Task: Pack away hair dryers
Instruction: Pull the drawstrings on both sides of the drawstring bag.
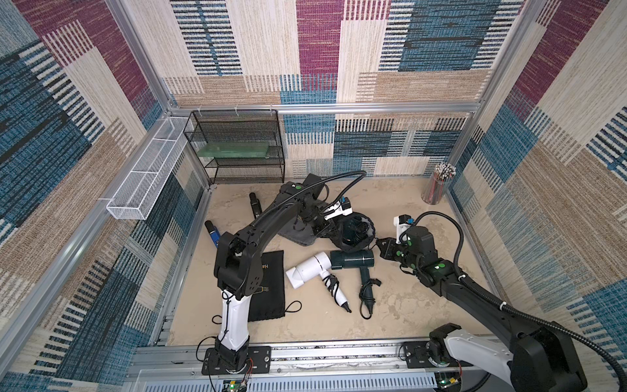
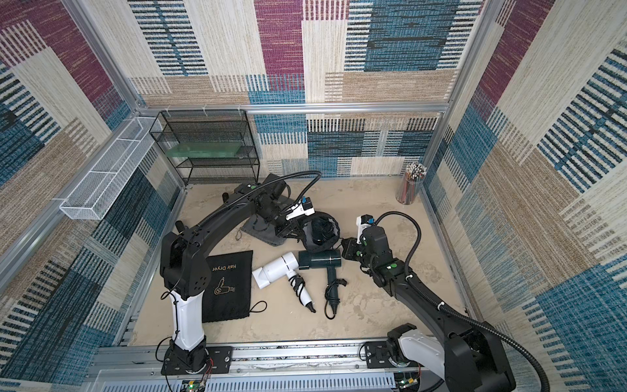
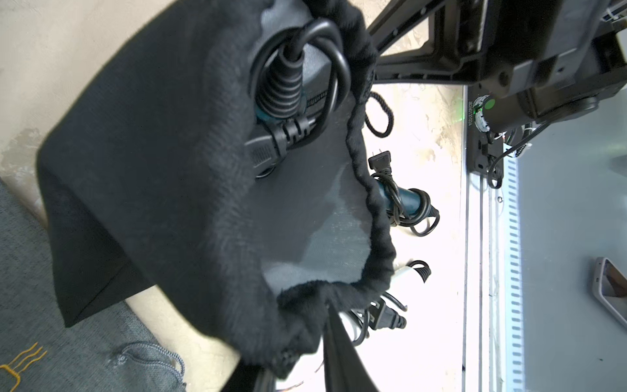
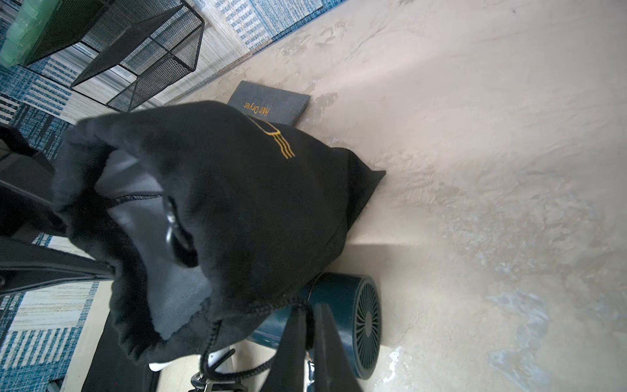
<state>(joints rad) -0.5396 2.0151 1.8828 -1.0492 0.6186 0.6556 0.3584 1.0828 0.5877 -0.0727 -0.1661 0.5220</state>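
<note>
I have the black pouch (image 4: 254, 203) held up and open over the middle of the table (image 1: 407, 298), with its mouth stretched between my two arms. My right gripper (image 1: 378, 244) is clenched on the drawstring, just off the rim, on the side toward the right edge. The right wrist view shows only the drawstring pinched between its fingers (image 4: 334, 366).

My left gripper (image 1: 334, 232) is at the opposite side of the rim. In the left wrist view the bunched hem lies between its fingers (image 3: 339, 356). The fabric hides the tips, so I cannot tell whether the jaws are clamped on it or only standing around it.

The bagged teal dryer (image 3: 281, 85) sits inside the pouch with its handle end and coiled cord facing the mouth. In both top views the cord shows through the opening.

Two dryers lie on the table just nearward of the pouch:
- **The white dryer (image 1: 314, 268):** its barrel points toward the left edge and its cord-wrapped handle angles toward the near edge.
- **The loose teal dryer (image 1: 353, 260):** it lies end to end with the white one, barrel ends meeting and handle also toward the near edge. Its grille end shows beneath the pouch in the right wrist view.

A flat black pouch (image 2: 230, 288) printed "Hair Dryer" lies near the left arm's base. A grey pouch (image 1: 298, 234) lies under the left arm, just beside the held pouch. A mesh shelf (image 1: 237, 146) stands in the far left corner and a pencil cup (image 1: 437, 185) in the far right corner.
</note>
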